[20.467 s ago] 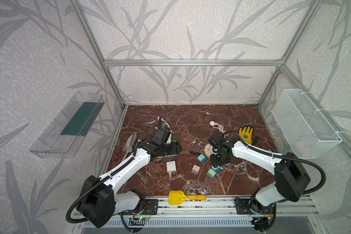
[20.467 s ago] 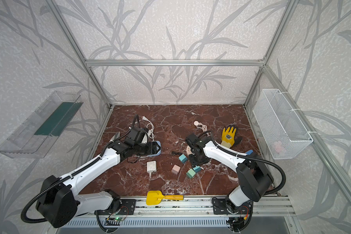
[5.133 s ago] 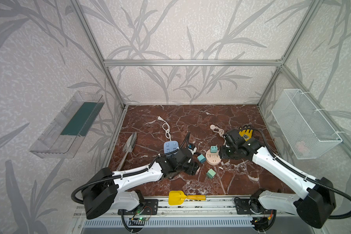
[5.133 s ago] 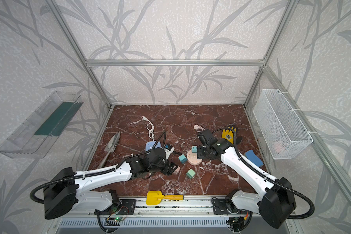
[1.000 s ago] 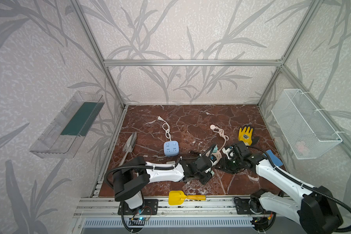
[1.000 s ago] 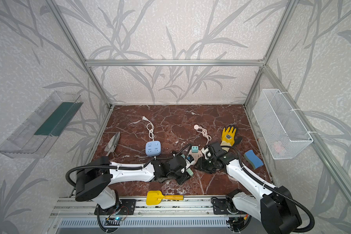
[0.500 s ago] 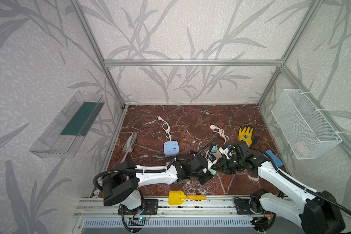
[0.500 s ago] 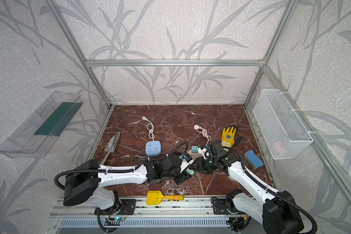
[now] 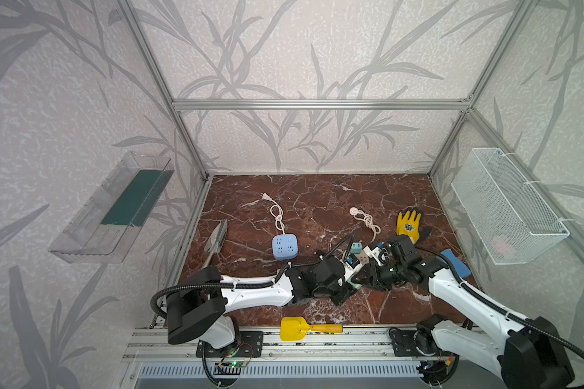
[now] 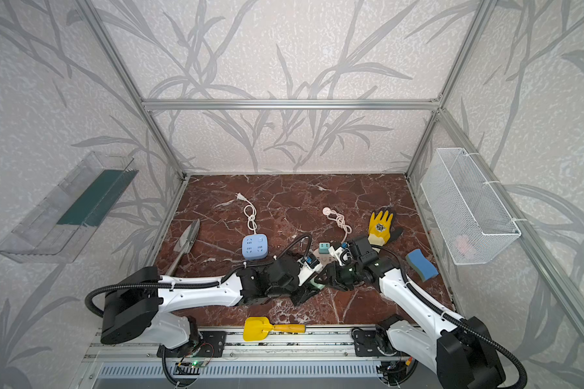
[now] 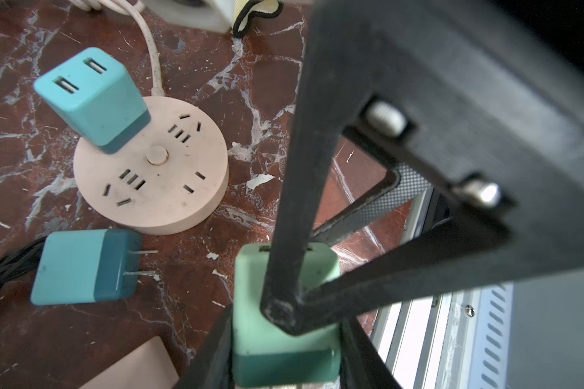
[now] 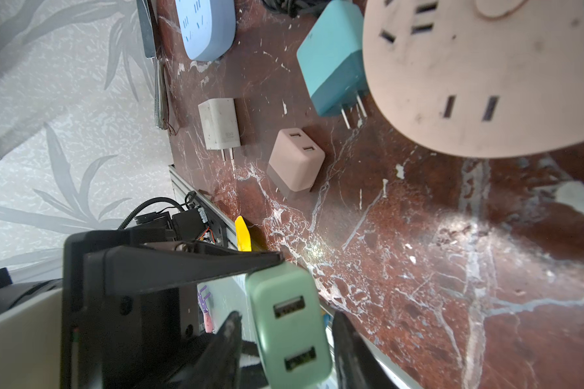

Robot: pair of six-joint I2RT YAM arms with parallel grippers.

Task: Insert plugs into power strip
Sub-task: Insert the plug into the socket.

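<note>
Green plug (image 11: 250, 293) is pinched by left gripper (image 11: 285, 367), USB ports facing away from its wrist. Right gripper (image 12: 287, 333) straddles the same plug, jaws spread, with thin gaps on both sides in the right wrist view. The plug sits near the front of the marble tabletop (image 9: 317, 202), close to the round pink power strip (image 11: 159, 175). One teal plug (image 11: 95, 101) stands upright, plugged into that strip. Second teal plug (image 11: 78, 267) lies on its side just beside the strip, prongs bare. Pink plug (image 12: 295, 163) and white charger (image 12: 219, 124) lie loose nearby. Blue power strip (image 9: 285, 247) sits well apart.
</note>
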